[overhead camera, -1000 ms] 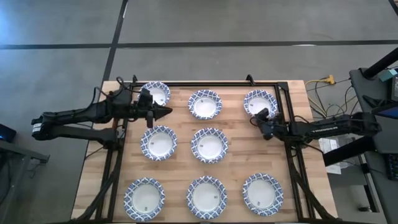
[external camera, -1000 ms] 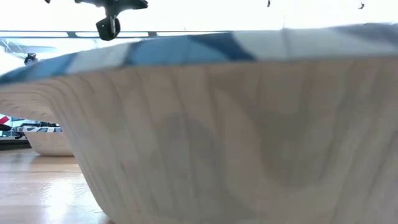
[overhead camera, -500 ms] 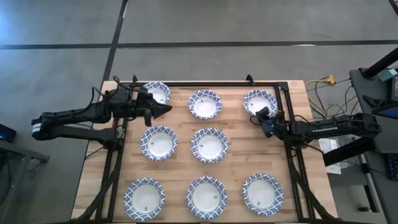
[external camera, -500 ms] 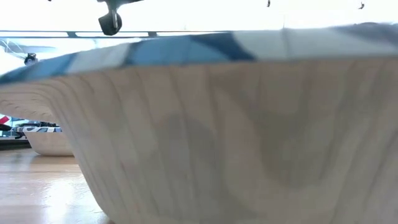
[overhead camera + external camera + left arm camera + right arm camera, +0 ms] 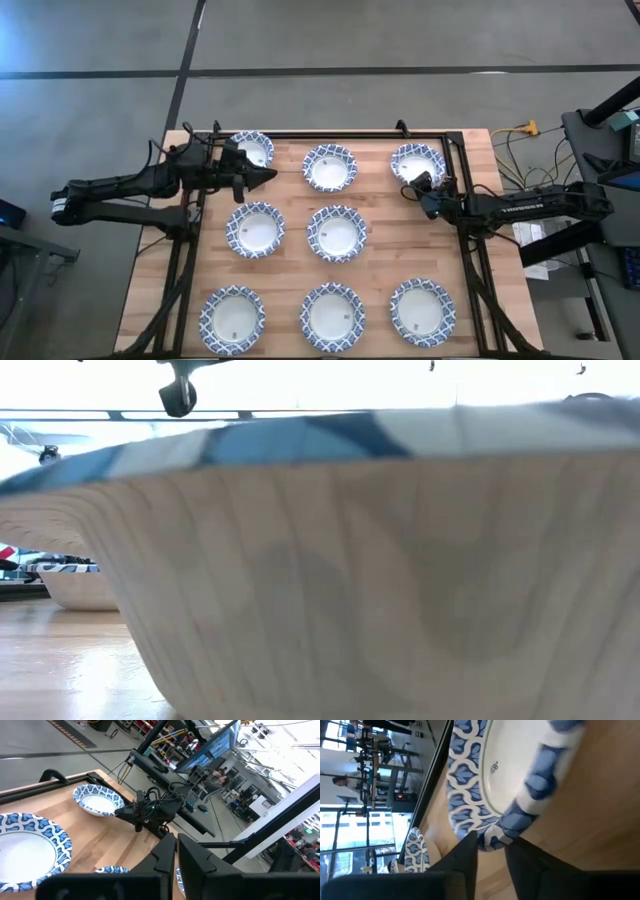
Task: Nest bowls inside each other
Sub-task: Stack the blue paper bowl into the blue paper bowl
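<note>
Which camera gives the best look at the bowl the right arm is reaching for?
The right wrist view: the far-right bowl fills it, its rim between the right gripper's open fingers. The high view shows that bowl small, in the table's far-right corner. The left wrist view shows it from afar. The low view doesn't clearly show it.

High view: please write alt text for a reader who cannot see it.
Eight blue-rimmed bowls sit in rows on a wooden table, none nested yet. The left gripper hovers beside the far-left bowl, fingers together. The right gripper is at the rim of the far-right bowl.
</note>
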`<state>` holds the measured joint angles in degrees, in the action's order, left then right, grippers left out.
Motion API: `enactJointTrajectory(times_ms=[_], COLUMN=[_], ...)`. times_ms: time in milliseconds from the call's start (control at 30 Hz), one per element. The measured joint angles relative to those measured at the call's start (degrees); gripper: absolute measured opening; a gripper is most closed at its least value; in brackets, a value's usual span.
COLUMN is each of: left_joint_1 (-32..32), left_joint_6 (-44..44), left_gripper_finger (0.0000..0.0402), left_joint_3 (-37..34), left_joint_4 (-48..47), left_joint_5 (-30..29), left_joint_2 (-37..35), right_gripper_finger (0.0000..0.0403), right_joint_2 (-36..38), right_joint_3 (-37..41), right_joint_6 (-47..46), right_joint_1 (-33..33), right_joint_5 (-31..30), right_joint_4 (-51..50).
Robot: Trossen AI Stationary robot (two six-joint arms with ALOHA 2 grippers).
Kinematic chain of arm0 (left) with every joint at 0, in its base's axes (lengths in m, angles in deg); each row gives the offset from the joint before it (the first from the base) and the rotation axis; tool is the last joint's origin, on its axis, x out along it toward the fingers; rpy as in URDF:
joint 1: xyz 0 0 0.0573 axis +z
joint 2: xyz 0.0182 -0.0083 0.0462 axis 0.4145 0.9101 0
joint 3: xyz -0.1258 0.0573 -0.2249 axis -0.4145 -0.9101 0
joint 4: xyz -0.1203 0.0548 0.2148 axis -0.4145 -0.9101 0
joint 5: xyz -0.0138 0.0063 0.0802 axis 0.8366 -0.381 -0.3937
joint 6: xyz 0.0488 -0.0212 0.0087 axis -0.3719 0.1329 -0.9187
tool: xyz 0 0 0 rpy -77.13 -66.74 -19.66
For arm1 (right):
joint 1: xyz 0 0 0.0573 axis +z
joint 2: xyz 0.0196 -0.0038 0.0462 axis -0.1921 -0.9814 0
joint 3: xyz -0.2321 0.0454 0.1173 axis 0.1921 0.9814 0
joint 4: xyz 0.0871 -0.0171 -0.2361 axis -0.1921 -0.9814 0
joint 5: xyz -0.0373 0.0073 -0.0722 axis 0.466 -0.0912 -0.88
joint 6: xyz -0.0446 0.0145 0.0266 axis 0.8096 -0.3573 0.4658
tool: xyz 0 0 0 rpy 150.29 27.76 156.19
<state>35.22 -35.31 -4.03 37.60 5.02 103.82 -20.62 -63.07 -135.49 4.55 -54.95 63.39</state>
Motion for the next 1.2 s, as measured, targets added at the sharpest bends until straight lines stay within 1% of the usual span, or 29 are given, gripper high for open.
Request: enactJointTrajectory(times_ms=[167,233,433,500,567,667,767,867,1100,1200], left_joint_1=[0.0,0.0,0.0,0.0,0.0,0.0,0.0,0.0,0.0,0.0], left_joint_6=[0.0,-0.2,-0.2,-0.2,-0.3,-0.7,-0.8,-1.2,-2.3,-2.3], left_gripper_finger=[0.0006,0.0006,0.0006,0.0006,0.0006,0.0006,0.0006,0.0006,0.0006,0.0006], left_joint_3=[0.0,0.0,0.0,0.0,0.0,0.0,0.0,0.0,-0.5,-0.5], left_joint_4=[0.0,0.0,0.0,0.0,0.0,0.0,0.0,0.0,-0.1,-0.1], left_joint_5=[0.0,0.0,0.0,0.0,0.0,0.0,0.0,0.0,0.0,0.0], left_joint_2=[0.0,0.0,0.0,0.0,0.0,0.0,0.0,0.0,0.0,0.0], right_gripper_finger=[0.0031,0.0017,0.0009,0.0008,0.0008,0.0008,0.0008,0.0008,0.0008,0.0008], right_joint_2=[0.0,0.0,0.0,0.0,0.0,0.0,0.0,-0.1,-2.5,-3.9], right_joint_3=[0.0,0.0,0.0,0.0,-0.2,-2.1,-5.4,-9.4,-17.1,-19.2], right_joint_6=[0.0,0.1,5.0,8.2,13.5,26.6,41.2,49.4,55.0,55.1], right_joint_1=[0.0,0.0,0.0,0.0,0.0,0.0,0.0,0.0,0.2,1.2], right_joint_5=[-0.6,-1.1,-1.5,-1.5,-1.5,-0.6,4.5,11.9,26.2,30.8], right_joint_4=[0.1,0.4,4.9,8.4,13.2,20.1,25.1,25.0,24.6,24.3])
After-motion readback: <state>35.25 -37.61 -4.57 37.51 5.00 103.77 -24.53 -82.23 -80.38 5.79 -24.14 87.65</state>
